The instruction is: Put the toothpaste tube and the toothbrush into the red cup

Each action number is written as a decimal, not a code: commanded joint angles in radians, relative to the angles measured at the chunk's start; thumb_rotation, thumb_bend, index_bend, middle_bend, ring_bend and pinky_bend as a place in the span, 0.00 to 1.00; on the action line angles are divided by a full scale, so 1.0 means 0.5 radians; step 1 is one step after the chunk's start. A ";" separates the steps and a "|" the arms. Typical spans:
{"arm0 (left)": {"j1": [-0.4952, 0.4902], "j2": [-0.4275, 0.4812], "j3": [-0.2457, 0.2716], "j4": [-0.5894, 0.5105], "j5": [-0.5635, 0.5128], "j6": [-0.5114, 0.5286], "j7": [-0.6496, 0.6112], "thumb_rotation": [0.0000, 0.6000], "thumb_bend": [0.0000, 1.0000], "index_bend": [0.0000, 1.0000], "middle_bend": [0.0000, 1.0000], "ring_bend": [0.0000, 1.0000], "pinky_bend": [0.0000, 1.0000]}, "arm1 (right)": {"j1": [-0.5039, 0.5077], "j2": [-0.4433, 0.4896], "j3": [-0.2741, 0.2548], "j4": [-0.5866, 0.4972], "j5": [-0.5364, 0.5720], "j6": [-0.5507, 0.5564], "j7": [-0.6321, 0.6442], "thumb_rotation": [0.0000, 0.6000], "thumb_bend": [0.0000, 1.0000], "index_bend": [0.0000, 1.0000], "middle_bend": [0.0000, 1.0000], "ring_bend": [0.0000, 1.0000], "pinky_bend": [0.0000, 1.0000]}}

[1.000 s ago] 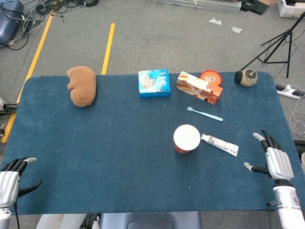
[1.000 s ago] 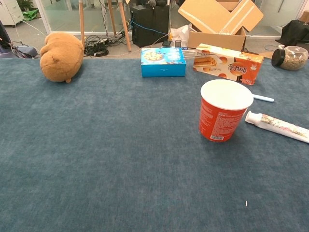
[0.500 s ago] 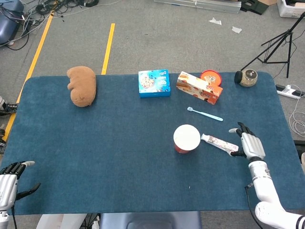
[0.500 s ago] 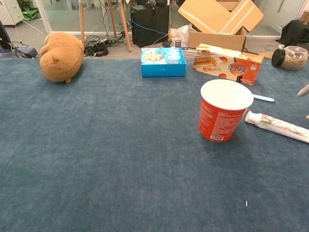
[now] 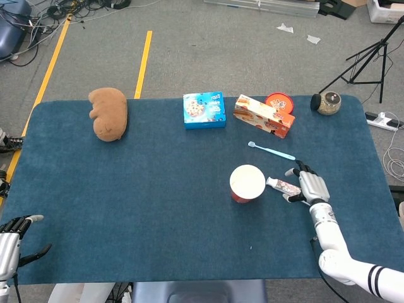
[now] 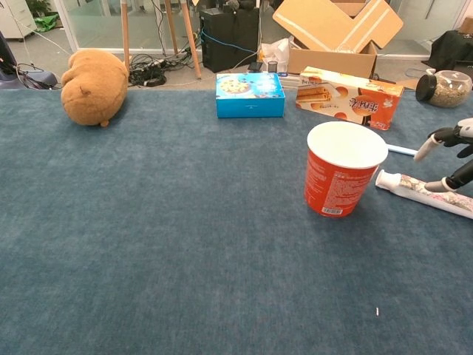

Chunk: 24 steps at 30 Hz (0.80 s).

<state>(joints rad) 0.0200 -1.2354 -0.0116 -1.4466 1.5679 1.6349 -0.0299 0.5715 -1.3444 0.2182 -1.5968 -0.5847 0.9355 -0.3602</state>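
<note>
a red cup (image 6: 345,171) with a white inside is standing on the dark blue table cloth (image 5: 158,189), beside a white floral-patterned toothpaste tube (image 6: 425,194) and a pale blue toothbrush (image 5: 273,151), with a brown plush toy (image 5: 108,113) at the far left.

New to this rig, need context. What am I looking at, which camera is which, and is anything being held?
It is a two-armed robot with human-like hands at a blue-covered table. The head view looks down from above; the chest view looks across the tabletop.

On the table lie a red paper cup, a white printed toothpaste tube, a light blue toothbrush, a brown plush toy and snack boxes.

The right hand hangs over the tube with fingers spread; nothing is held yet. The left hand waits open at the near corner.
</note>
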 commanded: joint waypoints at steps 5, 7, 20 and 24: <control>0.006 0.002 0.000 0.014 -0.003 0.002 -0.019 1.00 0.00 0.32 0.37 0.33 0.42 | 0.081 -0.104 -0.029 0.098 0.113 0.012 -0.087 1.00 0.14 0.34 0.02 0.00 0.12; 0.007 0.001 0.001 0.018 -0.003 0.000 -0.023 1.00 0.00 0.32 0.37 0.33 0.42 | 0.100 -0.130 -0.034 0.123 0.140 0.020 -0.107 1.00 0.15 0.34 0.02 0.00 0.12; 0.012 0.003 -0.006 0.032 -0.015 -0.004 -0.050 1.00 0.00 0.32 0.37 0.33 0.42 | 0.183 -0.249 -0.029 0.281 0.267 0.008 -0.164 1.00 0.21 0.38 0.03 0.00 0.12; 0.014 0.007 -0.005 0.032 -0.013 -0.003 -0.052 1.00 0.00 0.32 0.37 0.33 0.42 | 0.205 -0.277 -0.028 0.318 0.295 -0.005 -0.179 1.00 0.23 0.39 0.04 0.00 0.12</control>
<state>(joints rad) 0.0270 -1.2322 -0.0140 -1.4302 1.5612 1.6334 -0.0558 0.6722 -1.4812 0.2041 -1.4395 -0.4383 0.9346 -0.4481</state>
